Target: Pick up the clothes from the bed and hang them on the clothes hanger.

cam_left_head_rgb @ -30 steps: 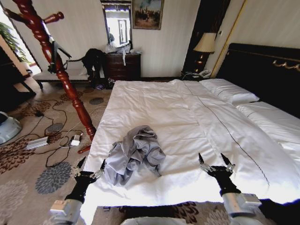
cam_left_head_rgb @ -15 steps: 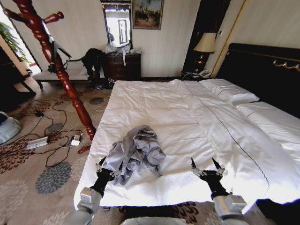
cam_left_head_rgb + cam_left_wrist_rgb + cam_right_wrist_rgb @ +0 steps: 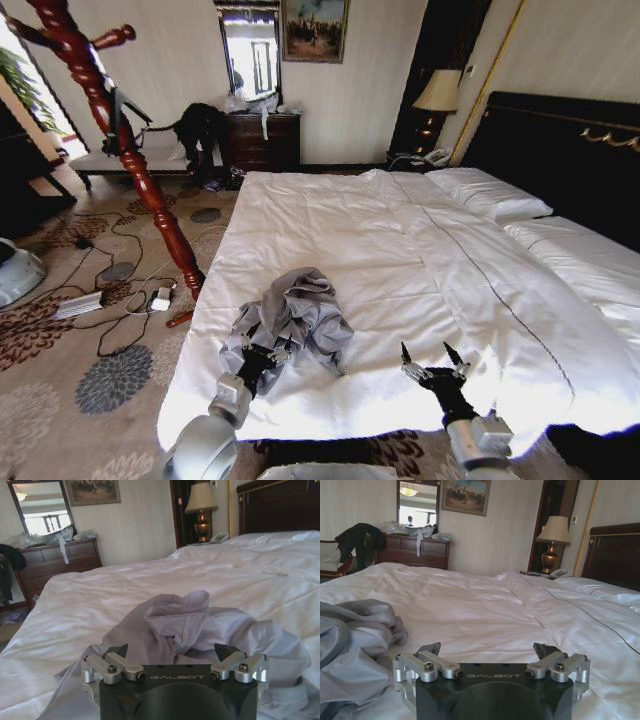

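Left gripper (image 3: 262, 353) spread at the clothes (image 3: 292, 322) (crumpled), right gripper (image 3: 432, 361) spread over the bed (image 3: 400, 250)

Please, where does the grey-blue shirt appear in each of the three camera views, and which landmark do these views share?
Head view: the clothes lie crumpled on the near left part of the bed, at the left gripper.
Left wrist view: the heap is directly ahead of the open fingers.
Right wrist view: it lies at the picture's left edge, beside the right gripper.
Shared landmark: the table lamp.
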### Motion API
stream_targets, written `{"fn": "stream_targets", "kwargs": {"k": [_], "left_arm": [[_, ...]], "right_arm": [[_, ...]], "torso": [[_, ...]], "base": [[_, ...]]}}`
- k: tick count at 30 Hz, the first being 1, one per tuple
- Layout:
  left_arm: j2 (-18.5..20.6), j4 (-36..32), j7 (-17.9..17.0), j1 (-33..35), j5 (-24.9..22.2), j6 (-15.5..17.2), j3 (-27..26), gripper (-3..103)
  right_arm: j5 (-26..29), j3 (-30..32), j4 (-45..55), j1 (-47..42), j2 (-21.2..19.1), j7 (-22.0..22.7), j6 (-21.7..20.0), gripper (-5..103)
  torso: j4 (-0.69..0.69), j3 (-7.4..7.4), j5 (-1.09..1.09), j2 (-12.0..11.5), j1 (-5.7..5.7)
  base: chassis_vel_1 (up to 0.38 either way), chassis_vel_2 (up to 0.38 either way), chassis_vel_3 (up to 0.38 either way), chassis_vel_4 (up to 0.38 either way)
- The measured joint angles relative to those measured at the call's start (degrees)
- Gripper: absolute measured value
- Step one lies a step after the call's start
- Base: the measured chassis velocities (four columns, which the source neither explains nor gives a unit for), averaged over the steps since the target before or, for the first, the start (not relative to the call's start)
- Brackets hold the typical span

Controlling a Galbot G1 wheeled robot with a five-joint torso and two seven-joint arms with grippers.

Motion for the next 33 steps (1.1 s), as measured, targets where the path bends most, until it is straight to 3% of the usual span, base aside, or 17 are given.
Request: {"fn": "stream_targets", "kwargs": {"k": [7,21,25,33], "left_arm": [[-0.6,4.2,-1.3,-3.0,5.3,2.7,1.9,99],[-2.1,7.4,-1.2,-8.7,6.8,4.4,4.9,97],[-1.9,8.1,-1.0,-9.4,7.4,5.0,5.3,89],[-1.8,9.5,-0.9,-11.2,7.3,7.3,5.7,58]], "right_arm": [[-0.3,-0.7,-1.6,0.3,0.4,0.1,0.1,100],[-1.5,-2.6,-2.3,0.1,1.8,0.1,0.7,100],[-1.6,-2.8,-2.3,0.1,1.9,0.1,0.8,100],[-1.6,-3.2,-2.4,0.2,2.2,0.2,0.8,100]], "torso": [[0.02,0.00,0.01,0.0,0.00],[0.01,0.00,0.01,0.0,0.00],[0.02,-0.01,0.01,0.0,-0.01],[0.01,0.00,0.01,0.0,-0.01]], "base": [[0.000,0.000,0.000,0.000],[0.000,0.000,0.000,0.000],[0.000,0.000,0.000,0.000],[0.000,0.000,0.000,0.000]]}}
